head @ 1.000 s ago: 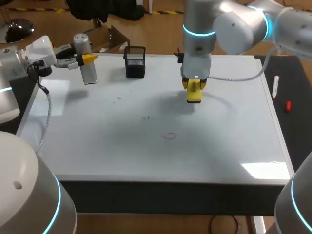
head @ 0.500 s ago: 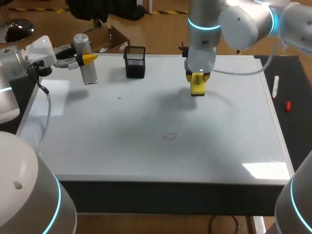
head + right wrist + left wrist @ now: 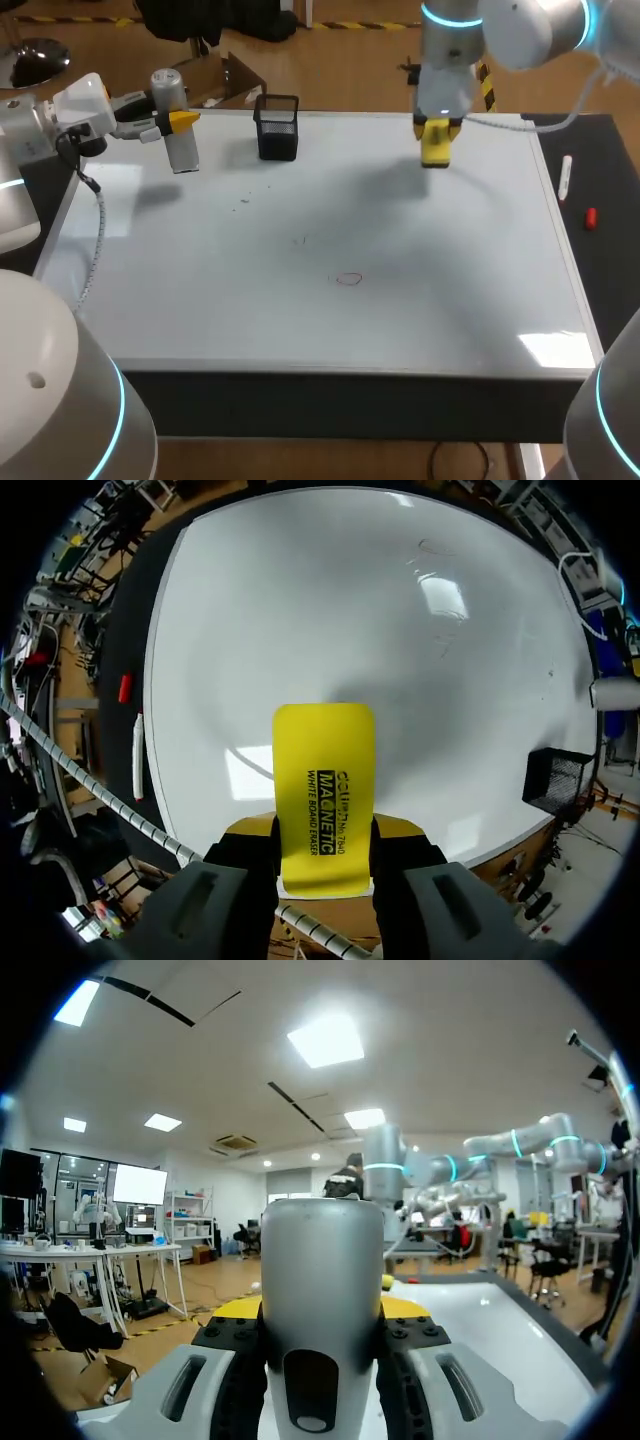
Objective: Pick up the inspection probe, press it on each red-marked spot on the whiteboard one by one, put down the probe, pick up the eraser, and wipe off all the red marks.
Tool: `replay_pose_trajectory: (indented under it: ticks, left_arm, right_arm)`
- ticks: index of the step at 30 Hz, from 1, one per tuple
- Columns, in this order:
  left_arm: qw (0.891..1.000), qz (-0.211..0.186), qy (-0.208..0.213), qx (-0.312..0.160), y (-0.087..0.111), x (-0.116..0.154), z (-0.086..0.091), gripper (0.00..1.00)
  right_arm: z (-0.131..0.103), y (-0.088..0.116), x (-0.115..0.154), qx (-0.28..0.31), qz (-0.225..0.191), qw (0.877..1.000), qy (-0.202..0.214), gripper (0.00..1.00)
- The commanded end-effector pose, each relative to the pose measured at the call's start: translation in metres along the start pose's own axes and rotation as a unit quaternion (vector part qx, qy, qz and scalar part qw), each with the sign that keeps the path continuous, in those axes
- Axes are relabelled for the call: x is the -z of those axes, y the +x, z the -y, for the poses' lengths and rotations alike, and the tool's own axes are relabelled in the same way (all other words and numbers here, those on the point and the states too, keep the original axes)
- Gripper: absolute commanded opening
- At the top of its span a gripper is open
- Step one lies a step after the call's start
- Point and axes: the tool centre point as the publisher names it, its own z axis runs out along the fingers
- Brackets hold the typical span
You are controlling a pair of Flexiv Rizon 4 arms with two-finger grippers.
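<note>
At whiteboard point(image 3: 300, 200) 1 o'clock, right gripper point(image 3: 435, 150) clamps eraser point(image 3: 324, 770); left gripper point(image 3: 172, 122) (10 o'clock) grips probe point(image 3: 183, 152), seemingly upright.

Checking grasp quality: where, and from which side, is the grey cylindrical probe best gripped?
Probably on its upper body, horizontally from the side, as the left gripper holds the grey cylindrical probe: it is upright, its straight round wall offers opposite contact faces, and the lower end is free for the whiteboard.

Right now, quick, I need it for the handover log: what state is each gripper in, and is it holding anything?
Left gripper: shut on the inspection probe.
Right gripper: shut on the yellow eraser.
</note>
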Motion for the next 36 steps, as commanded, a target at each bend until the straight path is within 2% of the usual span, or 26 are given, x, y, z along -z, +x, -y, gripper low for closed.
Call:
replay_pose_trajectory:
  ticks: [1,10,18,23,24,36]
  left_arm:
    - [1.0,0.001,0.0,0.0,0.0,0.0,0.001,0.0]
    - [1.0,0.001,0.0,0.0,0.0,0.0,0.001,0.0]
    - [1.0,0.001,0.0,0.0,0.0,0.0,0.001,0.0]
    - [1.0,0.001,0.0,0.0,0.0,0.0,0.001,0.0]
    - [1.0,0.001,0.0,0.0,0.0,0.0,0.001,0.0]
    - [1.0,0.001,0.0,0.0,0.0,0.0,0.001,0.0]
  right_arm:
    - [0.015,0.018,-0.002,-0.011,0.008,1.0,-0.018,0.0]
    - [0.023,0.048,-0.009,-0.031,0.015,0.999,-0.026,0.0]
    - [0.022,0.064,-0.013,-0.042,0.009,0.999,-0.03,0.0]
    - [0.019,0.071,-0.012,-0.043,-0.005,0.999,-0.022,0.0]
    - [0.017,0.072,-0.012,-0.042,0.004,0.999,-0.017,0.0]
    - [0.017,0.072,-0.012,-0.042,0.004,0.999,-0.017,0.0]
